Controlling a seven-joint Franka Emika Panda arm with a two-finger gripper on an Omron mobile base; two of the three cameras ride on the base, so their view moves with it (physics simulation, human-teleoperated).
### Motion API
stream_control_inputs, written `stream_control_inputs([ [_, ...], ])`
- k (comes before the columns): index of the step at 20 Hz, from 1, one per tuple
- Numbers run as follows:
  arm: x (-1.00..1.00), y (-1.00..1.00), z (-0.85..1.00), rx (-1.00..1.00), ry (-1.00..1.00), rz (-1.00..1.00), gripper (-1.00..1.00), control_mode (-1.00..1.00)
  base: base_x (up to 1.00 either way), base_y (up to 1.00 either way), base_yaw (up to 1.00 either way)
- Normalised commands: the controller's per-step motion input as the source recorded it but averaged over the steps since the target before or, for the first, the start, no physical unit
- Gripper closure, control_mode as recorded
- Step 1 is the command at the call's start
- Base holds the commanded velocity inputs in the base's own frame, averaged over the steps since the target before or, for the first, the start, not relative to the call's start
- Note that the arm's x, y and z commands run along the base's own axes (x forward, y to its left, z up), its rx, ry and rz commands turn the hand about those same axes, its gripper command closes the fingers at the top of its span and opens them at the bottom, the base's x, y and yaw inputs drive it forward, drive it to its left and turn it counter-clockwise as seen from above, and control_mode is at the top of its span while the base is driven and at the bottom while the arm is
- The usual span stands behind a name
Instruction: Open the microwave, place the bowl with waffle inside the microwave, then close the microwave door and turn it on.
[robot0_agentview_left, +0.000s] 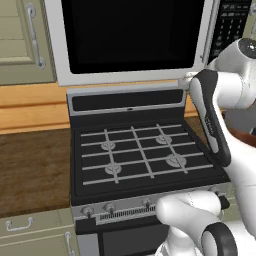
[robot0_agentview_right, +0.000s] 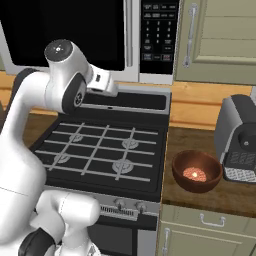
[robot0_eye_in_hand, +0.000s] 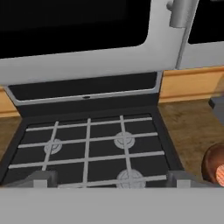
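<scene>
The microwave (robot0_agentview_right: 100, 30) hangs above the stove. The microwave door (robot0_agentview_left: 132, 35), black glass in a light grey frame, looks shut and flush with the keypad strip (robot0_agentview_right: 159, 32). Its grey bar handle (robot0_agentview_right: 131, 35) runs down the door's right side, and the lower end of the handle (robot0_eye_in_hand: 180, 13) is at the top of the hand view. My gripper (robot0_agentview_right: 112, 89) hovers just below the door's lower right corner, touching nothing. In the hand view the gripper (robot0_eye_in_hand: 110, 181) is open with nothing between its fingertips (robot0_eye_in_hand: 41, 179). The brown bowl (robot0_agentview_right: 196, 171) with the waffle (robot0_agentview_right: 195, 174) stands on the counter right of the stove, and the bowl (robot0_eye_in_hand: 216, 168) is at the hand view's right edge.
A black gas stove (robot0_agentview_right: 100, 150) with grey grates lies under the gripper. A grey appliance (robot0_agentview_right: 240, 137) stands on the wooden counter (robot0_agentview_right: 200, 195) behind and to the right of the bowl. Beige cabinets (robot0_agentview_right: 220, 35) flank the microwave. More wooden counter (robot0_agentview_left: 30, 170) lies left of the stove.
</scene>
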Motion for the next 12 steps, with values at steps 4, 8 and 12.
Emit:
stream_control_inputs([
  [4, 0.01, -0.72, 0.97, 0.00, -0.20, 0.00, -1.00, -1.00, 0.00, 0.00, 0.00],
  [8, 0.15, -0.58, 0.98, 0.00, -0.06, 0.00, -1.00, -1.00, 0.00, 0.00, 0.00],
  [12, 0.31, -0.28, 0.82, -0.08, -0.01, 0.00, -1.00, -1.00, 0.00, 0.00, 0.00],
])
